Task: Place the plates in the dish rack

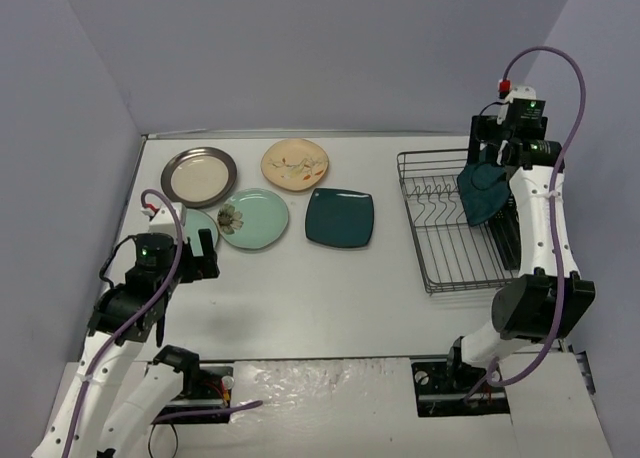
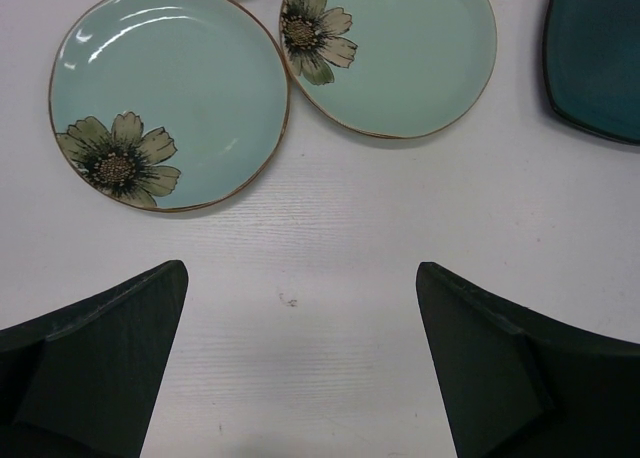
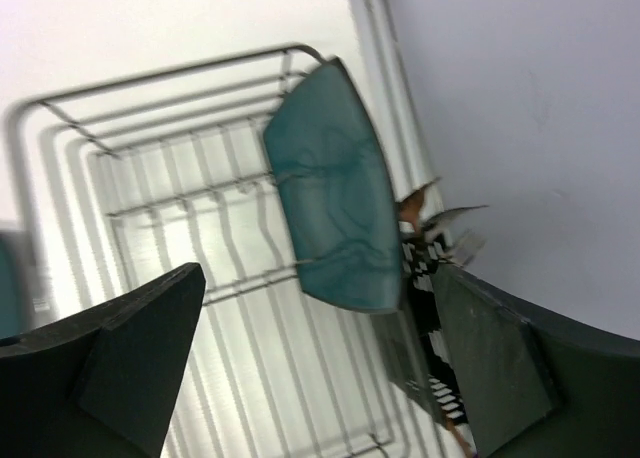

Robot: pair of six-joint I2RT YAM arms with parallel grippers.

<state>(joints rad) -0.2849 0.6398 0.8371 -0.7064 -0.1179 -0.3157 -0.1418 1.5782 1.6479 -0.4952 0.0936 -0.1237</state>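
Note:
The dark wire dish rack [image 1: 450, 240] stands at the right. One dark teal plate [image 1: 482, 194] stands on edge between its tines, also in the right wrist view [image 3: 335, 213]. My right gripper [image 1: 493, 156] hovers just above that plate, open [image 3: 318, 274], and its fingers do not touch it. On the table lie a second dark teal plate [image 1: 339, 217], a mint plate with a flower [image 1: 254, 218], a cream floral plate [image 1: 295, 164] and a grey-brown-rimmed cream plate [image 1: 199, 176]. Another mint plate [image 2: 168, 98] lies just beyond my open, empty left gripper [image 2: 301, 270], which the top view also shows [image 1: 206, 250].
The rack's side cutlery holder [image 3: 432, 328] is on its right side, against the right wall. Grey walls enclose the table at the back, left and right. Bare white table [image 1: 330, 298] lies between the plates and the arm bases.

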